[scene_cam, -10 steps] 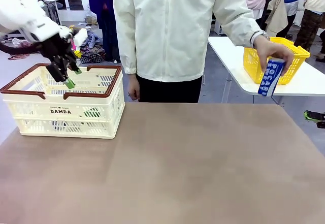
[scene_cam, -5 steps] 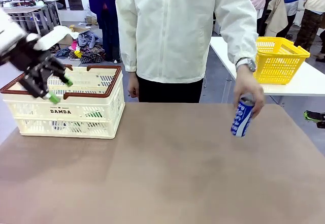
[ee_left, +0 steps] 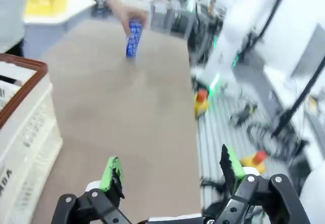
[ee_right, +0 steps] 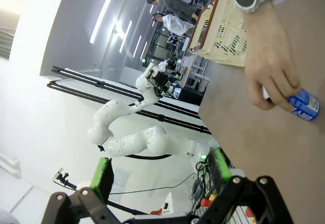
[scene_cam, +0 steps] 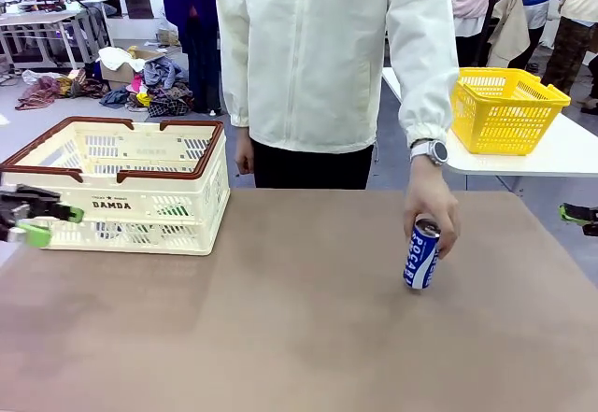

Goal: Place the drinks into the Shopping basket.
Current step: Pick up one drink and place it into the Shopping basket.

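One blue-and-white can (scene_cam: 421, 254) was clasped on the table (scene_cam: 280, 319) by a person's hand (scene_cam: 432, 208), while the left gripper (scene_cam: 54, 224) and right gripper (ee_right: 160, 165) were spread wide, empty.

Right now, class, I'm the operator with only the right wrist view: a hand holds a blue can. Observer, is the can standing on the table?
Observer: Yes, the blue Pocari can stands on the brown table, the person's hand around its top.
Operator: Is the left claw carrying anything?
Observer: No, the left claw is open and empty, by the near left corner of the DAMDA basket.
Operator: Any other basket?
Observer: A yellow basket sits on the white side table.
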